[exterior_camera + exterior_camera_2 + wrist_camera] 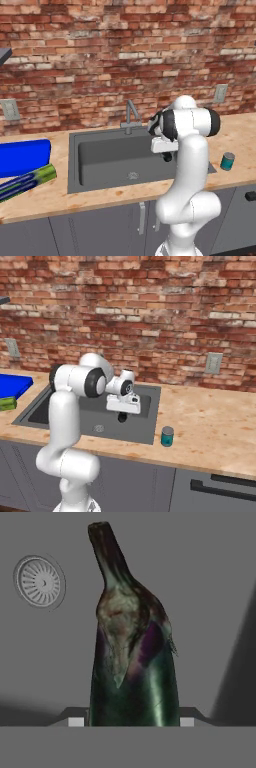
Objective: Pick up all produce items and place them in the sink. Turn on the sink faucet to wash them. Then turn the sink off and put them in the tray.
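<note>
Over the sink basin, gripper [122, 417] clamped on 1 dark produce item [132, 662].

At the far left of the left base view sat the blue tray [25, 156] with a striped box [27, 181] lying against its near edge; right of them the sink [100, 155] and its faucet [131, 116] at the back rim. Mid-frame, the arm held the hand above the right part of the basin, jaws about half open and closed on the eggplant-like piece, which pointed toward the basin floor near the drain [39, 582]. Far right stood a teal can [227, 161]. Judged risks: letting go from this height might let the piece bounce or roll, and the hand sat close to the faucet, so a careless swing could knock it.
</note>
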{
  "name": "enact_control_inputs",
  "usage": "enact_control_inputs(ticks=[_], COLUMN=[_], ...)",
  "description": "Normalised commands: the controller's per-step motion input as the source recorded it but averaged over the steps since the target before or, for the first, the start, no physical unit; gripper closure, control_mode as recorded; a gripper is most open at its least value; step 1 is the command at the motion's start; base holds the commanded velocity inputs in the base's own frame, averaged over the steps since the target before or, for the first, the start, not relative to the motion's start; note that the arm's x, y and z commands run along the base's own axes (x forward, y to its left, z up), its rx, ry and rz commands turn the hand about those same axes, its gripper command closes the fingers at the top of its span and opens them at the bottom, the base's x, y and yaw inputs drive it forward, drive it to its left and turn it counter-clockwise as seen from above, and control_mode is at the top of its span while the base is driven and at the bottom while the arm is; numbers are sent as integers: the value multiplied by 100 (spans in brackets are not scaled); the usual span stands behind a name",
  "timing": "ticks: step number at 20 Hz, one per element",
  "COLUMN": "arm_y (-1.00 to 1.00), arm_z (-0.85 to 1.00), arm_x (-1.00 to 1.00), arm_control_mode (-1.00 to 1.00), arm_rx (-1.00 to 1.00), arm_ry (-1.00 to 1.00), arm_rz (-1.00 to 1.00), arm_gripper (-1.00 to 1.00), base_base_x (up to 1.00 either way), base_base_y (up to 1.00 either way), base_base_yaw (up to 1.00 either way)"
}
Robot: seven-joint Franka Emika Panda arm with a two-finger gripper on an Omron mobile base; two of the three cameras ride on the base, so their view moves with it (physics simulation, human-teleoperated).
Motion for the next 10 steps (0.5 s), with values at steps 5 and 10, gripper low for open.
enact_control_inputs(ticks=[5, 10], arm_y=[1, 1], arm_z=[-34, -35], arm_x=[19, 24], arm_control_mode=[-100, -100], arm_rx=[1, 1], arm_ry=[0, 0], arm_rz=[6, 4], arm_gripper=[100, 100], base_base_x=[0, 0], base_base_y=[0, 0], base_base_yaw=[0, 0])
